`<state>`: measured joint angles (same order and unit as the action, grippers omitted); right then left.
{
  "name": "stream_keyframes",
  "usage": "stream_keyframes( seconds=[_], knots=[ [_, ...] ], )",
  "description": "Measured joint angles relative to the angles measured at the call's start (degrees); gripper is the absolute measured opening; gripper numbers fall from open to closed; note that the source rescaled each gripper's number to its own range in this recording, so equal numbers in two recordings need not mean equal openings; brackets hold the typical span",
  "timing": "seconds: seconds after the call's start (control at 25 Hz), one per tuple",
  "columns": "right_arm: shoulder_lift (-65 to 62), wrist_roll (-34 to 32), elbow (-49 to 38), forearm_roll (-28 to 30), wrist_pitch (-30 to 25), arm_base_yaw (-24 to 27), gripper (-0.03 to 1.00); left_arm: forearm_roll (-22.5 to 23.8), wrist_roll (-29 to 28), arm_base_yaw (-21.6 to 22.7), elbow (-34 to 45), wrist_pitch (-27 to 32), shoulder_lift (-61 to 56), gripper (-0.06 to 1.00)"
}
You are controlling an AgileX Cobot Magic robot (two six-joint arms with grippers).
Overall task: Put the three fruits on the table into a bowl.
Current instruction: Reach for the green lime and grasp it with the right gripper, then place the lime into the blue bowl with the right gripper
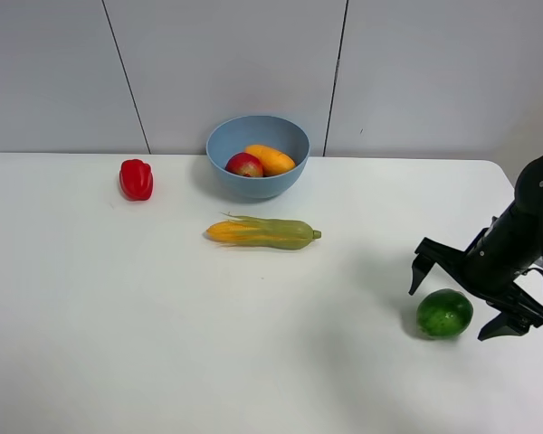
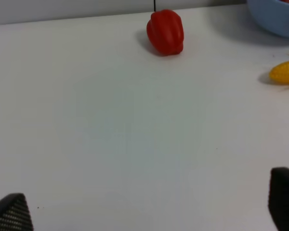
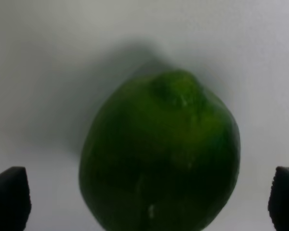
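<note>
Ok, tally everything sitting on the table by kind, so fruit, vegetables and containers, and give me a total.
Fruits: 3, apple, mango, lime
Vegetables: 2, red pepper, corn cob
Containers: 1, blue bowl
Total: 6

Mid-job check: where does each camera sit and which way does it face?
Exterior high: mounted high, looking down across the table toward the back wall; shows the right arm, with the right gripper open around the lime.
Left wrist: over the table, facing the red pepper and the bowl; only the fingertips of the left gripper show.
Right wrist: close on the lime, with both fingertips flanking it.
Shared: exterior and right wrist both show the lime; exterior and left wrist, the pepper and bowl.
</note>
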<state>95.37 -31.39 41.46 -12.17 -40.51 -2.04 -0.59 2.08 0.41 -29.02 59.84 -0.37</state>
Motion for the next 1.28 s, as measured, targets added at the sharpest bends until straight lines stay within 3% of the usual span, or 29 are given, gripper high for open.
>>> stream_keyframes(
  seconds=[0.2,0.44,0.88,0.96,1.0,1.04,1.16,1.28],
  knots=[
    [1.8,0.0,0.0,0.3,1.2,0.0,1.00,0.0,-0.1,0.0,0.0,0.0,0.0,0.99],
    [3.5,0.0,0.0,0.3,4.2,0.0,0.83,0.0,-0.1,0.0,0.0,0.0,0.0,0.99],
    [7.7,0.2,0.1,0.0,6.2,-2.0,0.74,0.0,0.0,0.0,0.0,0.0,0.0,1.00],
    [8.2,0.2,0.1,-0.2,6.4,-2.3,0.56,0.0,0.0,0.0,0.0,0.0,0.0,1.00],
    [8.2,0.2,0.1,-0.3,6.7,-2.3,0.32,0.0,0.0,0.0,0.0,0.0,0.0,1.00],
    [8.0,0.2,0.1,-0.8,7.2,-2.3,0.00,0.0,-0.1,0.0,0.0,0.0,0.0,1.00],
    [5.9,2.6,0.1,-1.5,7.5,-3.1,0.03,0.0,-0.1,0.0,0.0,0.0,0.0,1.00],
    [1.3,12.3,2.7,-1.7,8.9,-6.2,0.03,0.0,-0.1,0.0,0.0,0.0,0.0,1.00]
  ],
)
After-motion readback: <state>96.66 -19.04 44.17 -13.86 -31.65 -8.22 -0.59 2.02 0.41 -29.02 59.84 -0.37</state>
